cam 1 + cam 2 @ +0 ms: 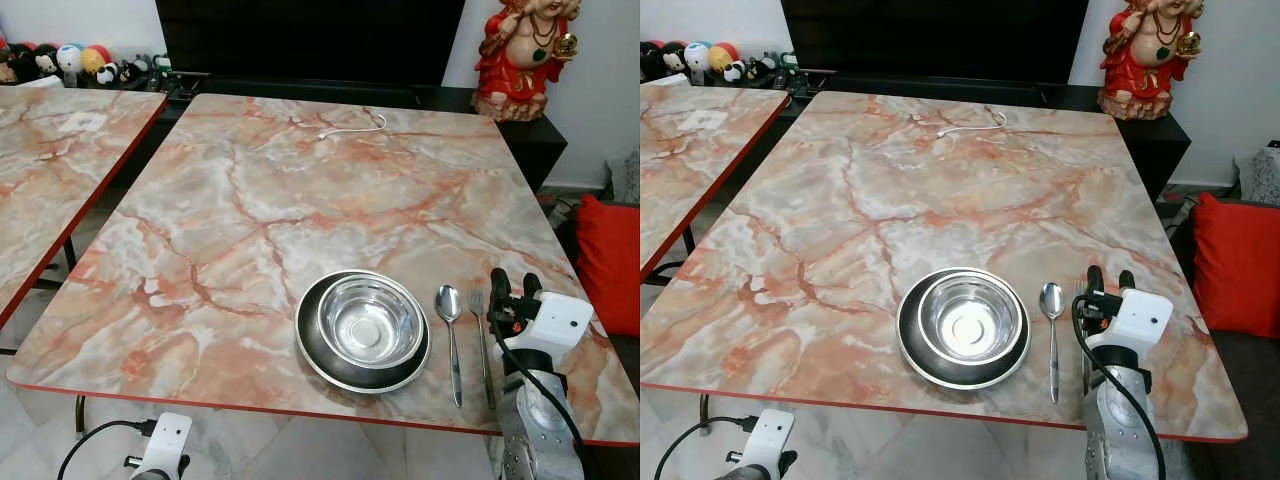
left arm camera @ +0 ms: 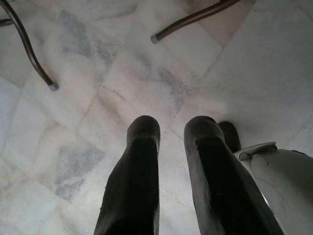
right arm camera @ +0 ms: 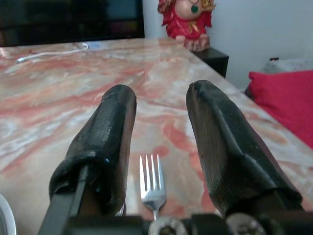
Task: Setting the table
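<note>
While a white cable (image 1: 352, 128) lies far off at the back of the marble-patterned worktop (image 1: 230, 210) and a red figurine (image 1: 522, 55) stands on the dark cabinet behind it, the place setting sits close to the near edge with nothing crowding it. A steel bowl (image 1: 369, 321) rests inside a dark plate (image 1: 318, 352); just to its right lies a spoon (image 1: 449, 303), bowl end pointing away from the robot and handle toward the near edge. Beside that lies a fork (image 3: 151, 183), parallel to the spoon, tines pointing toward the far side.

The right pincer (image 3: 159, 132) hangs well above the fork, released, its two black fingers spread to either side of the tines and aimed across the worktop. The left pincer (image 2: 171, 132) hangs low over the marble floor (image 2: 146, 73), fingers slightly parted, holding nothing. A second marble-patterned table (image 1: 50, 160) stands to the left, and a red cushion (image 1: 608, 262) lies to the right.
</note>
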### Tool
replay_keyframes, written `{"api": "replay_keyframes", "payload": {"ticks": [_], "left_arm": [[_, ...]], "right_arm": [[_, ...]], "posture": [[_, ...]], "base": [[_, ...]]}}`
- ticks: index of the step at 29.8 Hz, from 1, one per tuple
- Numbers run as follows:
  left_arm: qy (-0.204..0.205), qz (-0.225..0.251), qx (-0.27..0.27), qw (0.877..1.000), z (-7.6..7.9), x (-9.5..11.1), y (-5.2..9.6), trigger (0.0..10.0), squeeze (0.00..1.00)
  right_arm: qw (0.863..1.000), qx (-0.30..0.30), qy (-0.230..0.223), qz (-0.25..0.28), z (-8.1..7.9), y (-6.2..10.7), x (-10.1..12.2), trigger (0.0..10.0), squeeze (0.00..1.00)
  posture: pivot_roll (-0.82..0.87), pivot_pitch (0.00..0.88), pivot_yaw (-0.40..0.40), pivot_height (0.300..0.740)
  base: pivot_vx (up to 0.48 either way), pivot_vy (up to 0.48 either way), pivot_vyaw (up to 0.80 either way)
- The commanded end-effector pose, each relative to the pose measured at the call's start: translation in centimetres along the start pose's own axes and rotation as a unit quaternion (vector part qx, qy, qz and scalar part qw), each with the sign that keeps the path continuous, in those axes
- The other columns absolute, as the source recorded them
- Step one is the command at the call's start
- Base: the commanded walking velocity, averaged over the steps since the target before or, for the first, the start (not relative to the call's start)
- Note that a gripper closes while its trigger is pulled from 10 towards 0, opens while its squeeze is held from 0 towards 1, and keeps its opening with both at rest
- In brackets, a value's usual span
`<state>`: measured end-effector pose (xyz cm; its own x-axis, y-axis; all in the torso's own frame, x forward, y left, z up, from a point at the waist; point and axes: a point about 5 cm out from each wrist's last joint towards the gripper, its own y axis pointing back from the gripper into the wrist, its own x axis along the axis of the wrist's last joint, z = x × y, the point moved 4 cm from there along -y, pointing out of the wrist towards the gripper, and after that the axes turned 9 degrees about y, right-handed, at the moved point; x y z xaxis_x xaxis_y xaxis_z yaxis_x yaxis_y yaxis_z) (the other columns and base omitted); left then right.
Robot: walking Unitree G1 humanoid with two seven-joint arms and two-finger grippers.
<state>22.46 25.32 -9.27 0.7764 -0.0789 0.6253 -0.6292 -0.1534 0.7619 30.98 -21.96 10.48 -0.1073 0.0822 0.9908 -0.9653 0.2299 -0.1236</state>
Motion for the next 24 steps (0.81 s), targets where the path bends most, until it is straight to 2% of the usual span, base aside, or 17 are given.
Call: {"api": "replay_keyframes", "payload": {"ticks": [1, 15, 24], "left_arm": [[0.007, -0.012, 0.006, 1.0, -0.3, -0.8, 0.1, 10.0, 0.0], [0.001, -0.012, 0.002, 1.0, -0.2, -0.8, 0.1, 10.0, 0.0], [0.0, -0.012, 0.0, 1.0, -0.1, -0.8, 0.1, 10.0, 0.0]], "right_arm": [[1.0, 0.002, 0.002, 0.005, -0.1, -0.2, 0.1, 10.0, 0.0], [0.999, 0.009, 0.012, 0.038, -0.1, -0.3, 1.2, 10.0, 0.0], [0.998, 0.037, 0.026, 0.053, -1.5, -0.3, 1.7, 10.0, 0.0]], "posture": [[0.13, 0.0, -0.05, 0.74], [0.12, 0.0, -0.047, 0.74], [0.12, 0.0, -0.048, 0.74]], "base": [[0.0, 0.48, 0.0], [0.0, 0.48, 0.0], [0.0, 0.48, 0.0]]}}
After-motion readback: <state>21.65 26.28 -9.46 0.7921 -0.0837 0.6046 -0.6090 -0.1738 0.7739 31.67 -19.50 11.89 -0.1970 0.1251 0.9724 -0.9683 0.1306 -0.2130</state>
